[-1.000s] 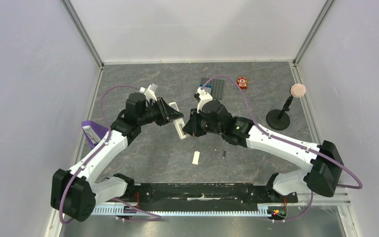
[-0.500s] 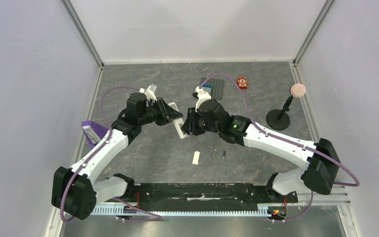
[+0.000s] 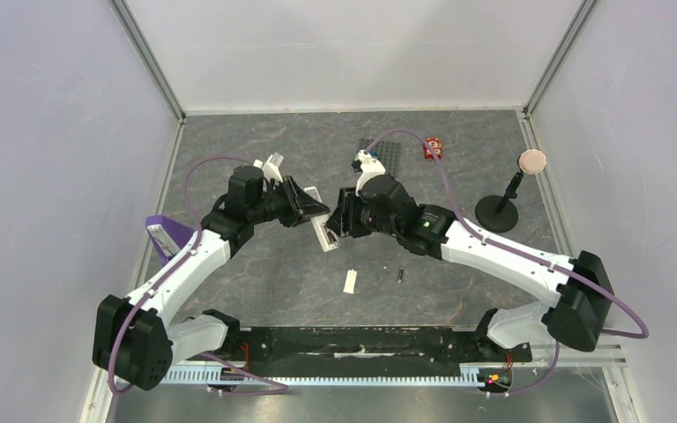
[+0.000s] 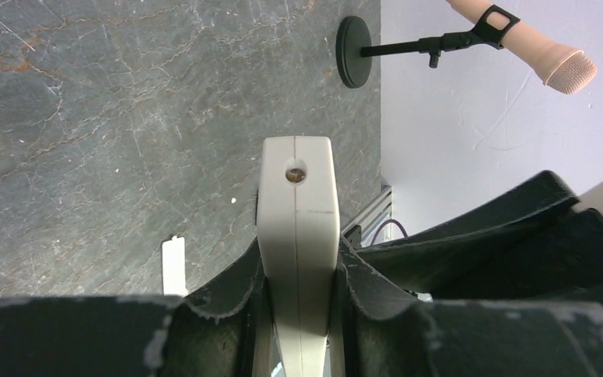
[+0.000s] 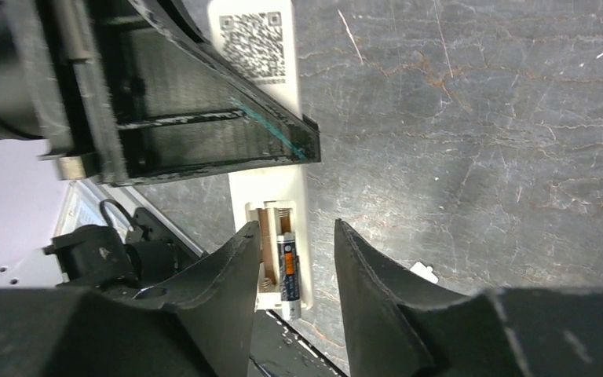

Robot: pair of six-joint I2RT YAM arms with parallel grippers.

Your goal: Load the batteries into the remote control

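Note:
My left gripper (image 3: 314, 210) is shut on the white remote control (image 3: 326, 234) and holds it above the table; the remote stands edge-on between the jaws in the left wrist view (image 4: 297, 212). In the right wrist view the remote (image 5: 265, 118) shows its back with a QR label and an open battery slot (image 5: 271, 236). One dark battery (image 5: 289, 271) lies in the slot's right-hand channel, its lower end sticking out past the slot's edge. My right gripper (image 5: 297, 267) is open, its fingers either side of that battery. A second battery (image 3: 400, 276) lies on the table.
The small white cover plate (image 3: 350, 281) lies on the table below the remote. A dark grid tray (image 3: 388, 155) and a red item (image 3: 432, 147) sit at the back. A microphone stand (image 3: 497, 212) is at the right, and a purple object (image 3: 166, 232) at the left edge.
My right gripper has shifted slightly beside the remote and its cable has swung towards the red item. The left gripper keeps holding the remote in about the same place.

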